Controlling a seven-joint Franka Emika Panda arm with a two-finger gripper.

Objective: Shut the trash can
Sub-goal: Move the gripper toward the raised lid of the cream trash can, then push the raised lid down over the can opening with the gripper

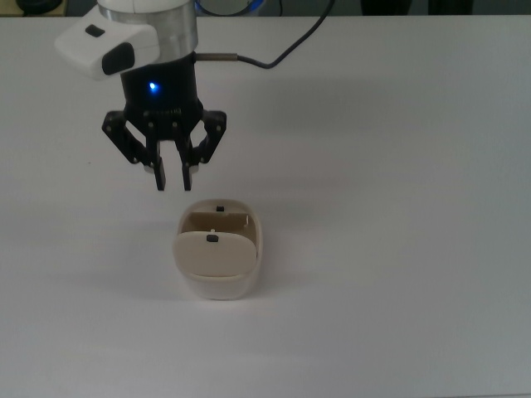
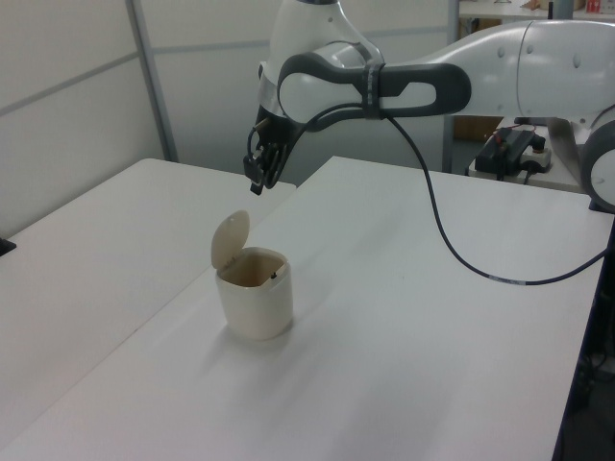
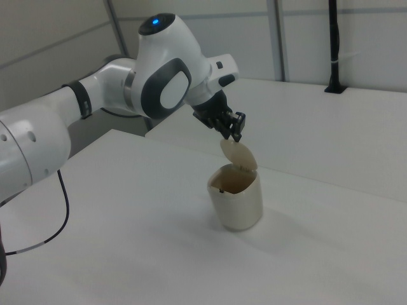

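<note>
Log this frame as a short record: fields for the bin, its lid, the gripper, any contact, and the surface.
bin: trash can, small cream-white, upright on the table
lid: lid raised, standing up from one edge; tan inside exposed
gripper: gripper empty, fingers a narrow gap apart, pointing down
gripper position: in the air, above the bin and near the raised lid in the left view; just above the bin's rim in the top view
contact: none visible
task state: bin not yet closed
</note>
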